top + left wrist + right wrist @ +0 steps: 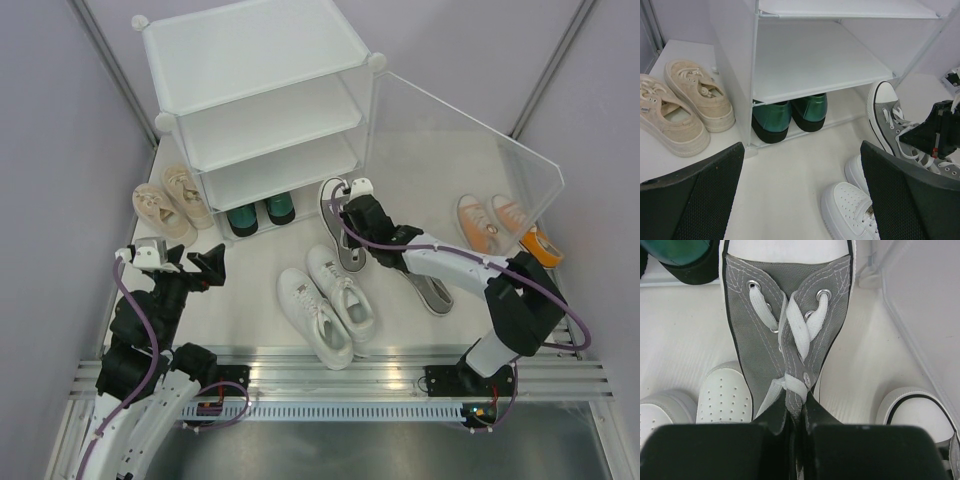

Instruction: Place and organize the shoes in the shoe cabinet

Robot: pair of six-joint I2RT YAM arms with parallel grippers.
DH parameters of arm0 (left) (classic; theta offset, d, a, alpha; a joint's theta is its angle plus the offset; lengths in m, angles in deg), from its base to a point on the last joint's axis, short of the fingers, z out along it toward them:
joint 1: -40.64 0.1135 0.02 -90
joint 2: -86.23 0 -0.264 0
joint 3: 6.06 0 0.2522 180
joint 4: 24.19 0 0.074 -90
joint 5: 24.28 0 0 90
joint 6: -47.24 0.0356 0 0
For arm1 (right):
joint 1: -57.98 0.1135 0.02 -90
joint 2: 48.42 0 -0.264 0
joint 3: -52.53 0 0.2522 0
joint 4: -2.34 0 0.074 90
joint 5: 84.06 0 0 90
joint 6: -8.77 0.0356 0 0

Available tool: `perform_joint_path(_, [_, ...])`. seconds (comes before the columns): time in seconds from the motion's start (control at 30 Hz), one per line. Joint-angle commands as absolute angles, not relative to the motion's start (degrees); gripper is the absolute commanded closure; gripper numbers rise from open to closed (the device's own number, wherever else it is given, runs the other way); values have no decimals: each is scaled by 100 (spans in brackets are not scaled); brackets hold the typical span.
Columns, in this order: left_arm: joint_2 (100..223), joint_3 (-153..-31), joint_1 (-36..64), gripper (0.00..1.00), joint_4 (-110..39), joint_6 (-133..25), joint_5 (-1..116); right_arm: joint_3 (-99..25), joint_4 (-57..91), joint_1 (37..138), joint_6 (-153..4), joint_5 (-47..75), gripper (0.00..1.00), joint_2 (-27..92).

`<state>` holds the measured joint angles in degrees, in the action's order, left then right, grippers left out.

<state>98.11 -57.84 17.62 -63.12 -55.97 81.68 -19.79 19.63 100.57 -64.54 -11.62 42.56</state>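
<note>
The grey sneaker has white laces, the white pair is perforated, the beige pair and orange pair are plain, the green pair has black soles, and the cabinet is milky white.

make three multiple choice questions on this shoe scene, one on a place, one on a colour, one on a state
1. Where do the dark green shoes sit?
A. top shelf of the shoe cabinet
B. its bottom tier
C. on the cabinet's roof

2. What colour are the sneakers left of the cabinet?
A. red
B. beige
C. blue

3. What state is the right gripper in?
A. open, holding nothing
B. open around a cabinet knob
C. shut on the grey shoe

Answers:
1 B, the left wrist view shows the pair standing under the lowest shelf board.
2 B, both have pale tan uppers and laces.
3 C, the right wrist view shows it pinching the shoe's laced tongue.
</note>
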Motion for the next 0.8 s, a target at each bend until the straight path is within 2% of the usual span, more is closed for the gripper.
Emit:
perform_joint_path(0.0, [9836, -5753, 1727, 0, -6194, -5375, 8136, -2442, 1294, 9973, -6655, -901, 99, 4370])
perform_joint_path(0.1, [9845, -5753, 1727, 0, -6177, -5374, 8119, -2232, 1214, 9981, -6822, -566, 99, 4194])
perform_joint_path(0.4, [9818, -5753, 1727, 0, -6177, -5375, 8057, -1203, 1241, 9973, -6725, -759, 99, 3412])
perform_joint_path(0.63, [9880, -5762, 1727, 0, -6159, -5375, 8039, -1282, 1232, 9973, -6769, -908, 99, 3367])
perform_joint_path(0.77, [9880, -5744, 1727, 0, -6168, -5366, 8039, -1492, 1135, 9964, -6822, -935, 99, 3717])
